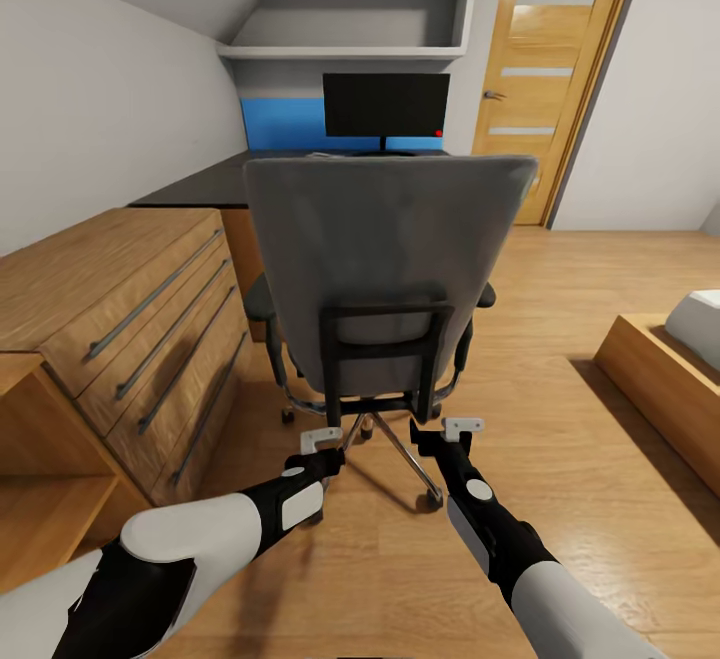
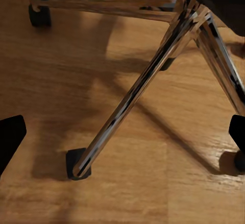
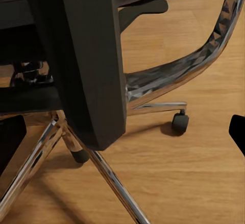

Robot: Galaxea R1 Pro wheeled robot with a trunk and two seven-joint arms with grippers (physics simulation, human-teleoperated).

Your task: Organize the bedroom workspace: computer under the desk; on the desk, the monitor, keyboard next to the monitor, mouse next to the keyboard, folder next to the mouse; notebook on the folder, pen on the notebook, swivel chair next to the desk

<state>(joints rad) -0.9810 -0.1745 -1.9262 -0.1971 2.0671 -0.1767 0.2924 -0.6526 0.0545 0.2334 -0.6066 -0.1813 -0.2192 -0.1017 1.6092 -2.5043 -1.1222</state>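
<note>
The grey swivel chair [image 1: 385, 259] stands with its tall back toward me, facing the black desk [image 1: 195, 184]. On the desk behind it sits the monitor [image 1: 385, 104], dark, with a red light at a lower corner. My left gripper [image 1: 322, 441] hangs open low behind the chair, over a chrome spoke [image 2: 127, 101] of its base. My right gripper [image 1: 458, 431] is open too, close to the black back support [image 3: 89, 60] and the chrome base [image 3: 168, 78]. Neither holds anything. The chair back hides the seat and the folder. Computer, keyboard, mouse, notebook and pen are out of view.
A light wood cabinet [image 1: 130, 324] with long metal handles runs along the left. The low wooden bed frame [image 1: 665, 379] stands at the right, and a wood door [image 1: 555, 59] at the back right. Shelves [image 1: 370, 9] hang above the desk. Open floor lies right of the chair.
</note>
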